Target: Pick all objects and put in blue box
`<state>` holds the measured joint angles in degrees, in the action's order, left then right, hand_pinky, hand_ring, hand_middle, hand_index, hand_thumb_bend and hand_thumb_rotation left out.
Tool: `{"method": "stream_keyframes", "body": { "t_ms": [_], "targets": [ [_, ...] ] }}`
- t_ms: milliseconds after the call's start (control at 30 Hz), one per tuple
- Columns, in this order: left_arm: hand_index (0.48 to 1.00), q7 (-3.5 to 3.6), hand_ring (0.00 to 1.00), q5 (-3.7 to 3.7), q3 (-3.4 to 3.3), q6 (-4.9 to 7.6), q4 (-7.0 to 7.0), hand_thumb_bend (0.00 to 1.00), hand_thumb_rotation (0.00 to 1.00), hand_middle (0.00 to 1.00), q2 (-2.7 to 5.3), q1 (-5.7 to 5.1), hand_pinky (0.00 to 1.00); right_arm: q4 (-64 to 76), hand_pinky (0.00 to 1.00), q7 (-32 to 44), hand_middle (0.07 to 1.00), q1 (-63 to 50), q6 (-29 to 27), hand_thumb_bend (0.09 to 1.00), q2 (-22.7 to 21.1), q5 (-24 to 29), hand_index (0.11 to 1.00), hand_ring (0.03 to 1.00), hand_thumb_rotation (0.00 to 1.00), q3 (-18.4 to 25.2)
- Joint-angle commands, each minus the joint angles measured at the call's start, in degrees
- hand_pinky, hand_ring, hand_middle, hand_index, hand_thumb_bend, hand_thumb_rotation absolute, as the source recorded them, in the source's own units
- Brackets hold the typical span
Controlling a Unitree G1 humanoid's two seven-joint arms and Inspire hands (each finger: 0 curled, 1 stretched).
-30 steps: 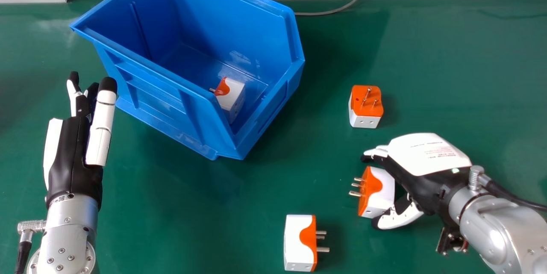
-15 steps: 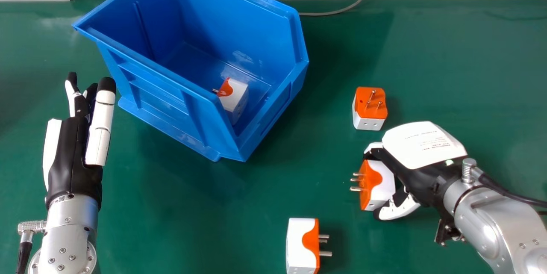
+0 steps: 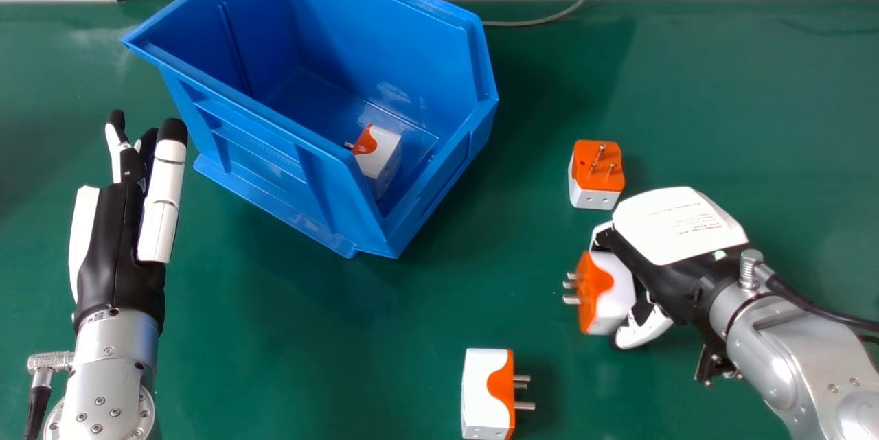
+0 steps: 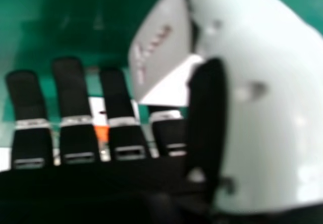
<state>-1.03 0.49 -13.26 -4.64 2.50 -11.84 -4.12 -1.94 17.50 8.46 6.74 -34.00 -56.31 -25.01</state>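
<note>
Blue plastic open-top box [image 3: 405, 35] upright on green table [image 3: 288, 330], white-and-orange boxy plastic plug adapter [image 3: 379, 152] on box floor, pins left. Second adapter [image 3: 613, 292] between right hand's [image 3: 676, 227] fingers and thumb, pins left. Third adapter [image 3: 483, 392] on table at near edge of view, pins right. Fourth adapter [image 3: 595, 198] on table, right of box, orange pin face up.

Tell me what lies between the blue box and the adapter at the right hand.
Bare green tabletop; the head view shows nothing standing between the box and the adapter held by the right hand.
</note>
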Motion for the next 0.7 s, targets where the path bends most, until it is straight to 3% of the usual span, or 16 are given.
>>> {"method": "stream_keyframes", "body": {
  "t_ms": [0, 233, 467, 667],
  "targets": [
    [0.965, 0.55, 1.00, -0.25, 0.05, -0.23, 2.10, 0.57, 1.00, 0.98, -0.27, 0.13, 0.99, -1.27, 0.45, 4.54, 0.557, -2.92, -0.29, 0.493, -0.67, 1.00, 0.556, 0.510, 0.11, -1.75],
    [0.977, 0.62, 1.00, 0.03, -0.24, 0.77, 1.40, 0.57, 1.00, 0.98, -0.50, -0.19, 0.99, 0.00, 0.32, 7.06, 0.478, -3.03, 0.78, 0.505, -0.55, 1.55, 0.535, 0.386, 0.04, -1.45],
    [0.981, 0.97, 1.00, -0.40, -0.18, 0.33, 2.11, 0.57, 1.00, 0.98, -0.40, -0.18, 0.99, 1.99, 0.30, 7.74, 0.459, -4.03, 1.78, 0.510, -0.47, 2.53, 0.524, 0.360, 0.02, -0.63],
    [0.986, 1.07, 1.00, -0.27, -0.22, 1.00, 1.23, 0.57, 1.00, 0.98, -0.48, -0.01, 0.99, 3.61, 0.27, 8.55, 0.436, -4.43, 3.01, 0.509, -0.43, 3.04, 0.519, 0.330, 0.01, -0.46]
  ]
}}
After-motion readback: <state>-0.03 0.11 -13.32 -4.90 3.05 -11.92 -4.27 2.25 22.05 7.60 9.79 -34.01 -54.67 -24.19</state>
